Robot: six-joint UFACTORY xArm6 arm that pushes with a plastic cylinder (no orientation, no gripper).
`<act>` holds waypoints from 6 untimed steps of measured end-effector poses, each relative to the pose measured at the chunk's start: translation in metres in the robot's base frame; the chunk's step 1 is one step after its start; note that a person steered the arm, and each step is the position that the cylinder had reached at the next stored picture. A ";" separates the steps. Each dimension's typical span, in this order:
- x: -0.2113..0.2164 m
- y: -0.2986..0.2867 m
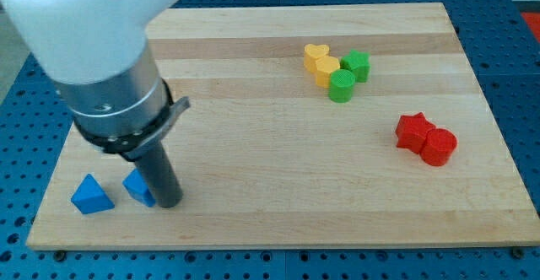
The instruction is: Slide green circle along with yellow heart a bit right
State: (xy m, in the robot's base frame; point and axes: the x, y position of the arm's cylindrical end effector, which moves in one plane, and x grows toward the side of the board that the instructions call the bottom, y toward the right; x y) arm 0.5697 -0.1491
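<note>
The green circle [342,86] sits at the view's upper right, touching a yellow hexagon [327,69]. The yellow heart [315,56] lies just up-left of that hexagon. A green star [356,63] touches the group on its right. My tip [169,202] is far away at the view's lower left, right beside a blue block [137,187] that the rod partly hides.
A blue triangle [90,196] lies at the lower left near the board's edge. A red star [413,131] and a red circle [438,146] touch each other at the right. The wooden board [270,179] ends near them on the right.
</note>
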 end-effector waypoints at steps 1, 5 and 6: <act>-0.001 0.008; -0.005 0.342; -0.019 0.400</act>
